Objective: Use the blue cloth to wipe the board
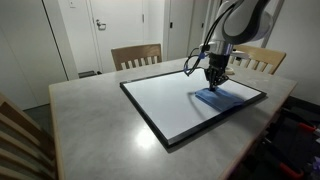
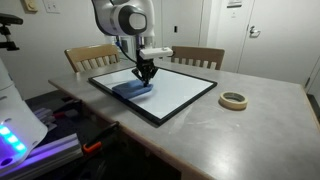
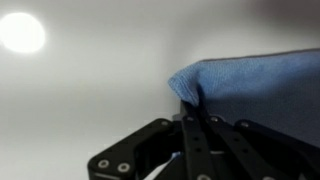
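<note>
Arm [image 1: 240, 25] points straight down, gripper [image 1: 216, 77] clamped on blue cloth [image 1: 222, 98] lying on board [image 1: 165, 105].

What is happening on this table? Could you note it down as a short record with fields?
table: grey table, with wooden chairs beside it
board: white board with a black frame, lying flat on the table
cloth: blue cloth, folded, lying on the board near one end
gripper: gripper shut on the cloth's edge, down at the board
other item: tape roll on the table, apart from the board
</note>
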`<state>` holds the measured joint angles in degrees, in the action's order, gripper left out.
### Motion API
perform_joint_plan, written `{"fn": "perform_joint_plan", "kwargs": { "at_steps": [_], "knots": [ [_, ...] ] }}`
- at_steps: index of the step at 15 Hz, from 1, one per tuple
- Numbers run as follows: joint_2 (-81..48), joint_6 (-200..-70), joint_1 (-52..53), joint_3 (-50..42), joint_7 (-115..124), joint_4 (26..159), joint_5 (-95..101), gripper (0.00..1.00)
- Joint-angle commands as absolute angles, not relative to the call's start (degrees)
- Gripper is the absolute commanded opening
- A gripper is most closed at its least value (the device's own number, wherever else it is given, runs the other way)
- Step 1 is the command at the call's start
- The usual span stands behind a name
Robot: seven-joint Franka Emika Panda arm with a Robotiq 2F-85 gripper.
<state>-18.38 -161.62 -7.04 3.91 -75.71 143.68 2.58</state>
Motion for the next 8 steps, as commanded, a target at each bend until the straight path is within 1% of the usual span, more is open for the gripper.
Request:
{"fn": "perform_joint_plan", "kwargs": {
  "at_steps": [1,8],
  "knots": [
    [-20.3,-161.3,-5.2,4.5,-70.8,143.4,4.3,0.01],
    [-19.9,-160.3,-2.5,3.6,-64.4,142.3,10.2,0.01]
  ]
}}
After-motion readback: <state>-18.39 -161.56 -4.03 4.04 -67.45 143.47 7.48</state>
